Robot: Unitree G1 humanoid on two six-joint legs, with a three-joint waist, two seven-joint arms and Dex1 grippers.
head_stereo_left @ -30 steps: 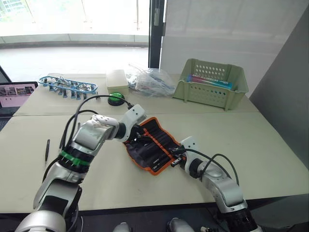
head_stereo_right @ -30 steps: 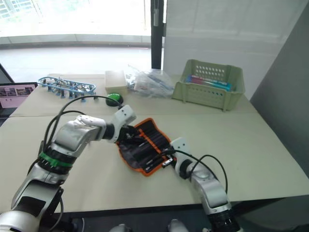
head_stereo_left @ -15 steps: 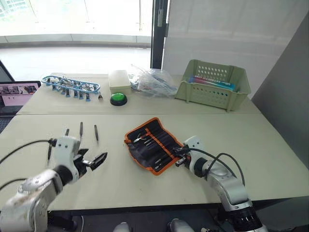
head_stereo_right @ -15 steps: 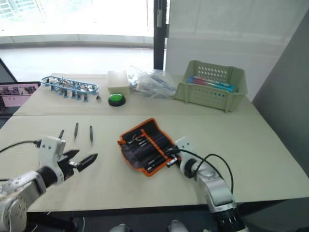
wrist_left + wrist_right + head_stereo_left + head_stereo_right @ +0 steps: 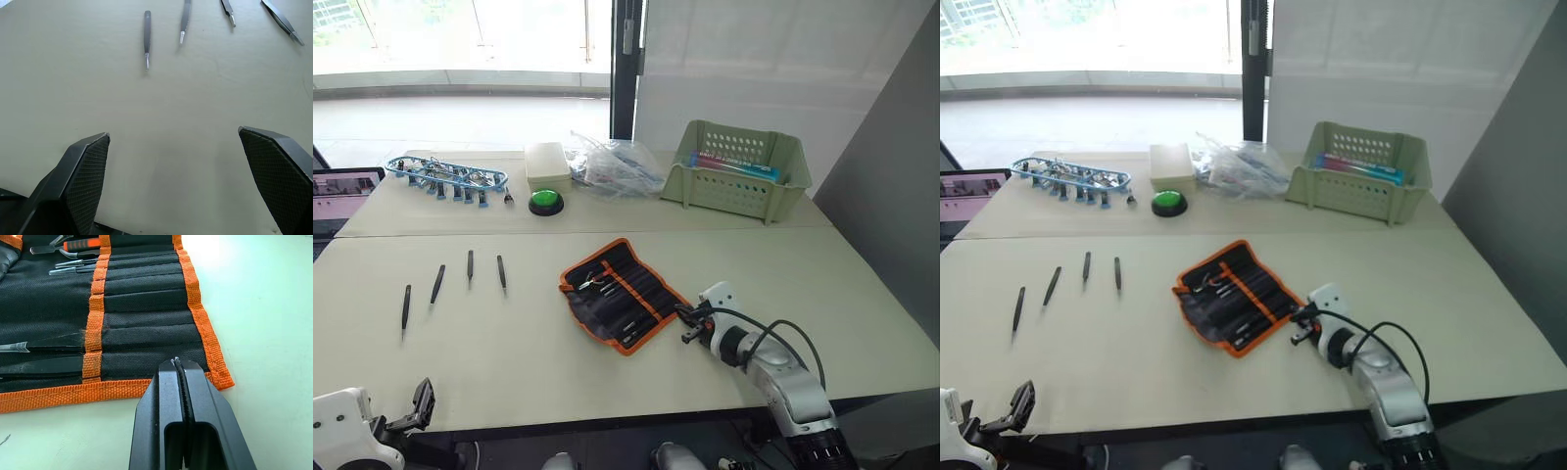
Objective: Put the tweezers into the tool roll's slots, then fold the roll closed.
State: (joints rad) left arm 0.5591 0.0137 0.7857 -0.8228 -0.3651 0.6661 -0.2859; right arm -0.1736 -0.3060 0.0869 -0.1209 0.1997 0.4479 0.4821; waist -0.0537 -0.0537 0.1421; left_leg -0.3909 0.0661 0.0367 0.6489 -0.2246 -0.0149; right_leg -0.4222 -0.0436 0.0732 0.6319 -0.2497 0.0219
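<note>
On the table (image 5: 862,294), open tool roll (image 5: 622,294), right pincer (image 5: 179,363) closed empty beside it, left pincer (image 5: 176,161) spread wide near four tweezers (image 5: 470,264)

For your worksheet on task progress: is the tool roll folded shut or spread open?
Spread open: the tool roll lies flat on the table, slots showing.

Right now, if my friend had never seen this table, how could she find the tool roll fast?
Start at the pale green basket at the table's far right. Come toward the near edge, to the middle of the table, just ahead of the right gripper. The tool roll lies open there: flat black fabric with bright orange edging, the only orange-trimmed thing, unlike the bare black tweezers lying to its left.
</note>
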